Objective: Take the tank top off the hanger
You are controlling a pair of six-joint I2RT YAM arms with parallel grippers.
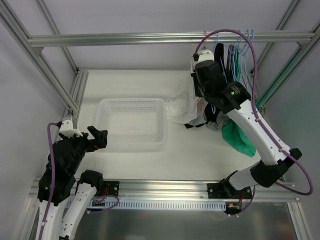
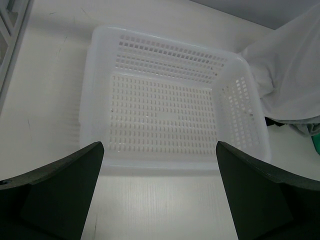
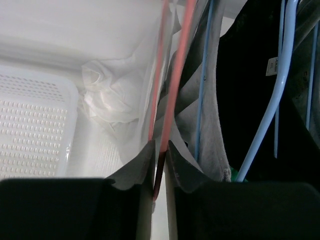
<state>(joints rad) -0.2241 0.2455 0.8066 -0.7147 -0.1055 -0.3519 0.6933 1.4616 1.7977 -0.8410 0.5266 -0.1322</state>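
Fabric of the white tank top (image 1: 180, 107) looks light and limp, drooping from the pink hanger (image 3: 172, 85) beside the basket (image 1: 132, 101); grasp at a strap. Meanwhile the right gripper (image 3: 161, 160) pinches the hanger; the left gripper (image 2: 159, 150) hangs spread, empty.

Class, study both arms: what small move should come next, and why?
Probably swing the open left gripper right, toward the white tank top, to grip it. The right gripper pinches the pink hanger, and the left hovers idle over the basket.
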